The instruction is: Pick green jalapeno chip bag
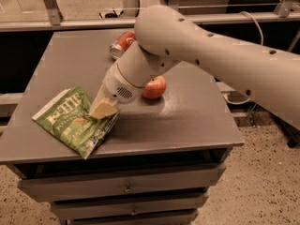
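Note:
The green jalapeno chip bag [69,123] lies flat at the front left of the grey table top [192,121], with white "Kettle" lettering facing up. My gripper [103,109] comes down from the big beige arm and rests at the bag's upper right edge, touching it or just above it. The bag still lies on the table. The arm hides the part of the table behind the gripper.
A red apple [155,88] sits just right of the gripper's wrist. A red soda can [122,43] lies on its side at the back of the table. Drawers [126,189] are below the top. A rail and cables run behind.

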`<action>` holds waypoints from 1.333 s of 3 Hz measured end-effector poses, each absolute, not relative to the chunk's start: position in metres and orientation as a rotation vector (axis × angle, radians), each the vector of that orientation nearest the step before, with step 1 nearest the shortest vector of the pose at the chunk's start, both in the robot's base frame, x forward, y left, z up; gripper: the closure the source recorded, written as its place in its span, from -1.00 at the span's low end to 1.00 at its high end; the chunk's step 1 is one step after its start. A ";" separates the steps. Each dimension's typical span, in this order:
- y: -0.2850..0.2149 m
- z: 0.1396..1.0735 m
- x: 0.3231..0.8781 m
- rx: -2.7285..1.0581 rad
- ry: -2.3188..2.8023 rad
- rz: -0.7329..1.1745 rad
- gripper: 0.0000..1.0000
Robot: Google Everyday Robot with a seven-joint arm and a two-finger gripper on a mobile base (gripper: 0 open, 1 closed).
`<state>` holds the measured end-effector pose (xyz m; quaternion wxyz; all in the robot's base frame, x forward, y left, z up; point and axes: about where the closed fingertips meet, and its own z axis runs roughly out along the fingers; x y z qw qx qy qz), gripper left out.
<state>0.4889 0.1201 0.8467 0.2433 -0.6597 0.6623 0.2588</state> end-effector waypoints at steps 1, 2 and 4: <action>0.119 0.861 0.495 -1.783 1.793 0.689 1.00; 0.119 0.893 0.510 -1.750 1.754 0.651 1.00; 0.102 1.016 0.564 -1.612 1.600 0.517 1.00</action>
